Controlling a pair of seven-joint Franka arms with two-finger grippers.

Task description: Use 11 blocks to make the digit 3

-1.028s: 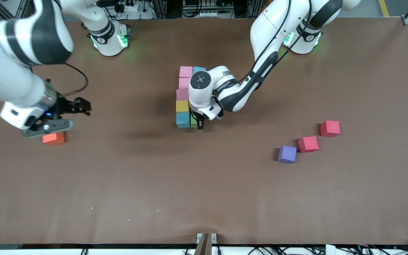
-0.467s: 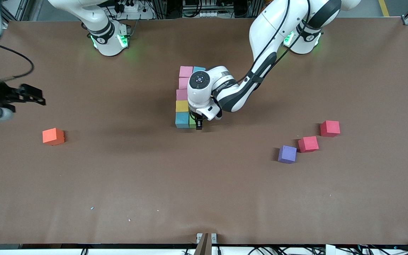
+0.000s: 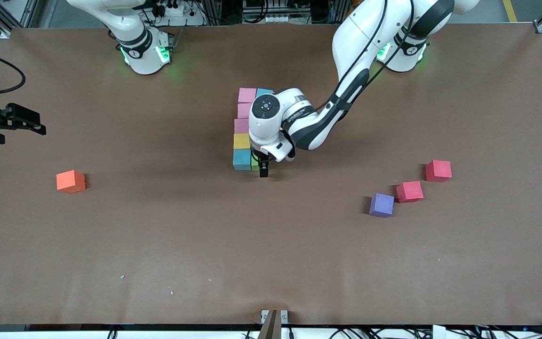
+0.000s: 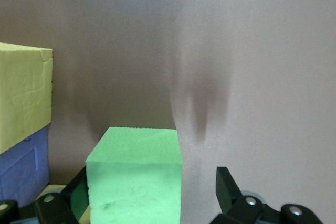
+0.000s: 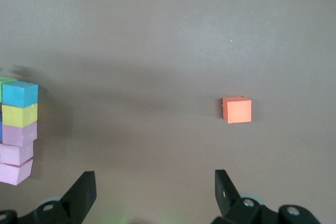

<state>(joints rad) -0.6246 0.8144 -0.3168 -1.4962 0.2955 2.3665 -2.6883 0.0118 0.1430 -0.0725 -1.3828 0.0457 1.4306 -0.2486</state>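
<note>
A column of blocks lies mid-table: three pink (image 3: 244, 110), one yellow (image 3: 242, 141), one blue (image 3: 242, 159) nearest the front camera. A second blue block (image 3: 265, 92) touches the farthest pink one. The green block (image 3: 255, 163) rests on the table against the nearest blue one. My left gripper (image 3: 262, 168) is open around the green block (image 4: 134, 177), with a clear gap at one finger (image 4: 227, 184). The left wrist hides any blocks under it. The orange block (image 3: 70, 181) sits alone toward the right arm's end. My right gripper (image 3: 19, 121) hangs open over that table edge.
A purple block (image 3: 381, 205) and two red cubes (image 3: 410, 191) (image 3: 438, 170) lie in a slanted row toward the left arm's end. In the right wrist view the orange block (image 5: 237, 110) and the column (image 5: 19, 124) show well apart.
The left gripper has opened and let go of the green block beside the blue one. The right arm has drawn back from over the orange block toward the table edge.
</note>
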